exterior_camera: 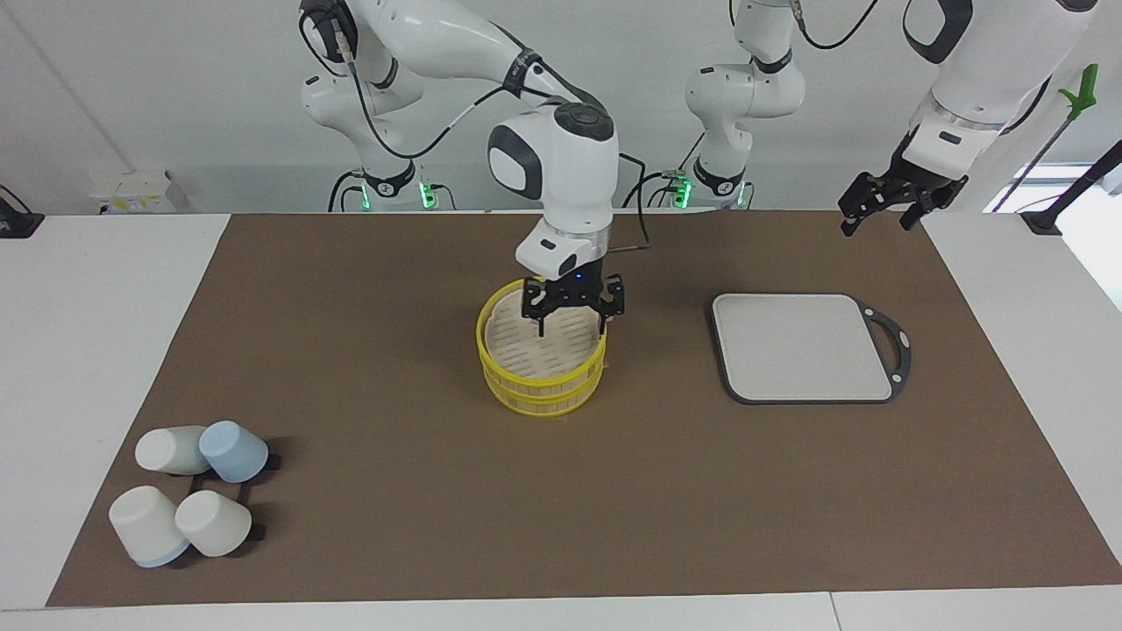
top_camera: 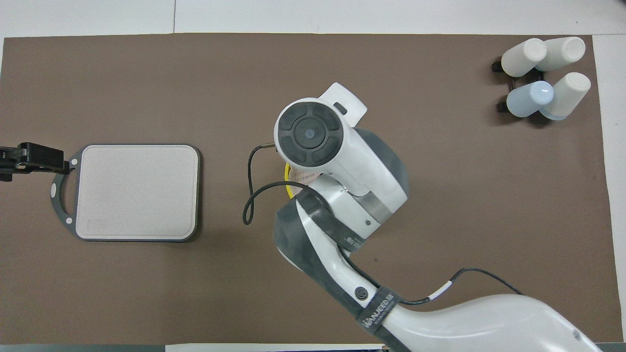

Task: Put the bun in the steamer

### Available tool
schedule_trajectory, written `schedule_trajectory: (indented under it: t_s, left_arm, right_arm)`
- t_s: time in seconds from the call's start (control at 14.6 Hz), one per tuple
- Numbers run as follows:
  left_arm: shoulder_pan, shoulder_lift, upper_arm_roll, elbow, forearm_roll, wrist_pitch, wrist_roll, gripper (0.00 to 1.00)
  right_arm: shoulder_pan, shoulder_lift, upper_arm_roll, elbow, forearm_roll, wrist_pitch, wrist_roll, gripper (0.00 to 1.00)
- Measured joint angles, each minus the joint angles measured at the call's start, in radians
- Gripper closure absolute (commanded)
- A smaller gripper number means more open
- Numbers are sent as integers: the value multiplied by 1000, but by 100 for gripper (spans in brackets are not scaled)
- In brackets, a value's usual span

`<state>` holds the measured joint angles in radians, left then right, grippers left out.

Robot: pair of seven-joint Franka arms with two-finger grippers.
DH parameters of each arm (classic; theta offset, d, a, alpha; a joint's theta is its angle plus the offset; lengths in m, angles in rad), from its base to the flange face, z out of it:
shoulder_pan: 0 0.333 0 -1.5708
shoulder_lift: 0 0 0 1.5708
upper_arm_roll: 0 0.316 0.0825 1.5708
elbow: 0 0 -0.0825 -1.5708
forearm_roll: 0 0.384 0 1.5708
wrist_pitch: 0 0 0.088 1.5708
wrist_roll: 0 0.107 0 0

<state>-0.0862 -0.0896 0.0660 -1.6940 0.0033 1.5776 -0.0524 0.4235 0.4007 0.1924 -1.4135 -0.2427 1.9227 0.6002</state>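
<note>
The steamer, a round two-tier basket with yellow rims, stands in the middle of the brown mat. In the overhead view only a sliver of its rim shows under the right arm. My right gripper hangs open just over the steamer's top, with nothing between its fingers. The bun does not show in either view; I cannot tell whether it lies in the steamer. My left gripper waits open and empty in the air over the mat's edge at the left arm's end, and also shows in the overhead view.
A flat grey board with a dark handle lies beside the steamer toward the left arm's end, also in the overhead view. Several white and blue cups lie on a black rack at the right arm's end, farther from the robots.
</note>
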Motion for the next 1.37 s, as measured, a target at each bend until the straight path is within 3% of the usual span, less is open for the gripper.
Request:
schedule_trajectory:
  t_s: [0.27, 0.75, 0.96, 1.16, 1.37]
  left_arm:
    - [0, 0, 0, 0, 0, 0, 0, 0]
    - [0, 0, 0, 0, 0, 0, 0, 0]
    - [0, 0, 0, 0, 0, 0, 0, 0]
    - [0, 0, 0, 0, 0, 0, 1, 0]
    - [0, 0, 0, 0, 0, 0, 1, 0]
  right_arm:
    - [-225, -115, -5, 15, 110, -161, -292, 0]
    - [-452, -225, -6, 3, 137, -402, -365, 0]
    - [-545, -306, -6, -41, 185, -438, -469, 0]
    - [-553, -349, -11, -86, 198, -437, -486, 0]
    - [-392, -350, -159, -106, 198, -400, -486, 0]
